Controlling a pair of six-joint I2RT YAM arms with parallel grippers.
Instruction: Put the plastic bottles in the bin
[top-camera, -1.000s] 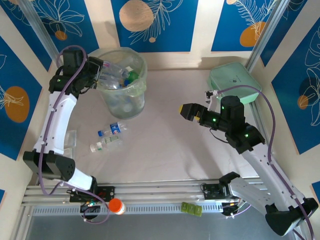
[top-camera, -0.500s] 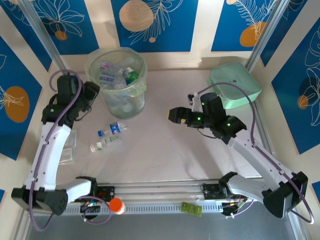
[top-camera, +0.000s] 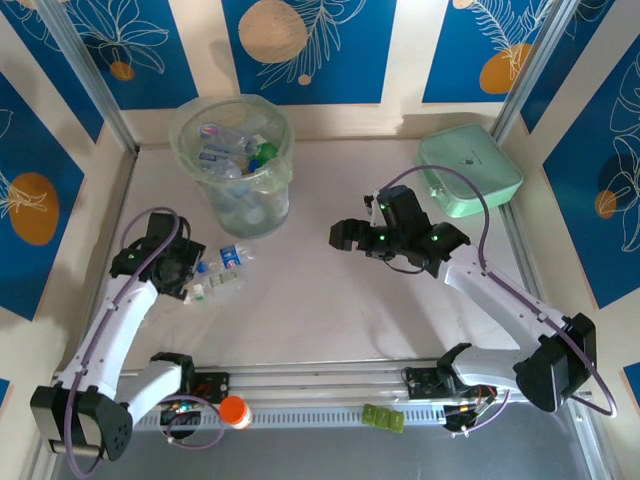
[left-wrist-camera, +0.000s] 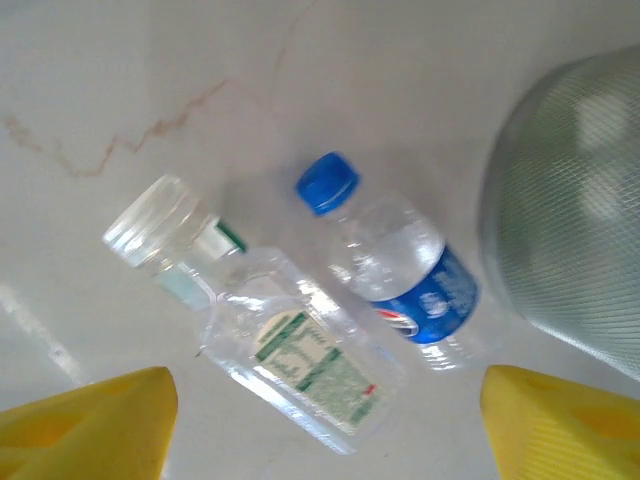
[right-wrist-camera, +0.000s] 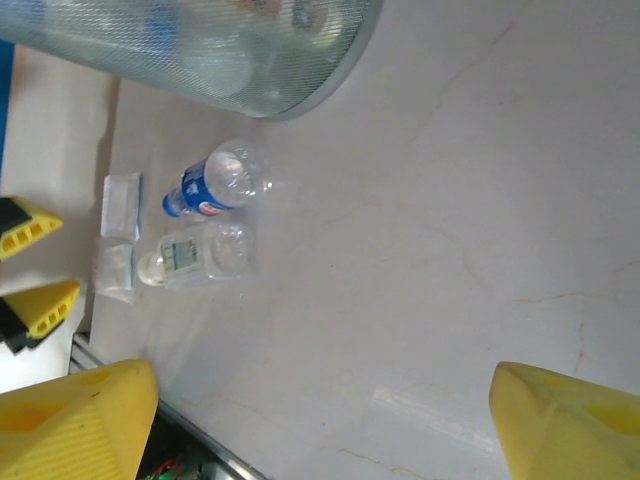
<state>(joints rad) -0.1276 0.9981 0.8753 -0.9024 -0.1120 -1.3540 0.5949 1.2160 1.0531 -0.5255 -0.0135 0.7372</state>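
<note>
We list two plastic bottles on the table (top-camera: 330, 310): one blue-capped bottle (left-wrist-camera: 400, 270) with a blue label, one clear-capped bottle (left-wrist-camera: 270, 340) with a green-and-white label. One bin (top-camera: 283, 175) holds more bottles, piled too closely for us to number; we make out one green bottle (top-camera: 263, 153) among them. One mint-green case (top-camera: 470, 170). Two flat clear packets: upper packet (right-wrist-camera: 121, 205), lower packet (right-wrist-camera: 113, 268). One orange-capped item (top-camera: 232, 411). Two grippers: left gripper (left-wrist-camera: 327, 425), right gripper (right-wrist-camera: 320, 420).
</note>
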